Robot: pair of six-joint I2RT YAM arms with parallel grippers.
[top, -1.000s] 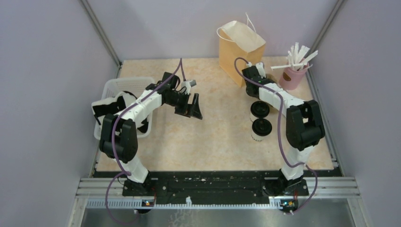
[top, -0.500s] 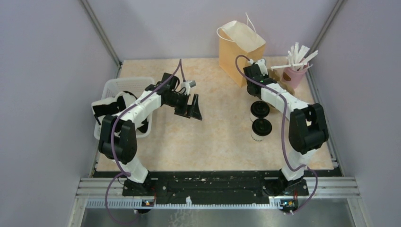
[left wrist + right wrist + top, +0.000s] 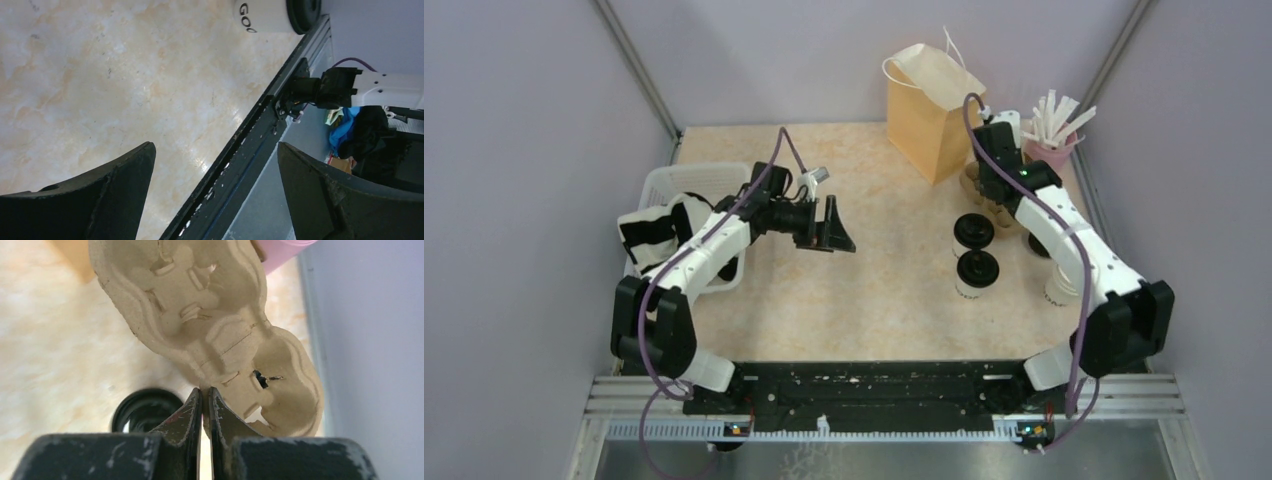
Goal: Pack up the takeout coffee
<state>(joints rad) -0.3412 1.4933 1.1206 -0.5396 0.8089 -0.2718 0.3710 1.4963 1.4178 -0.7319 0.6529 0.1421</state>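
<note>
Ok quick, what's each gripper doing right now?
Left gripper: open, holding nothing.
Right gripper: shut on the edge of the pulp cup carrier.

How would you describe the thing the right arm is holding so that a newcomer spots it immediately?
Start at the brown paper bag standing at the back; just right of it, before the pink cup, the right gripper pinches a cup carrier. It alone is tan moulded pulp with two round wells.

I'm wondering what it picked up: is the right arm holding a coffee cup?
No, the right jaws are pinching the edge of a tan pulp cup carrier, not a cup.
</note>
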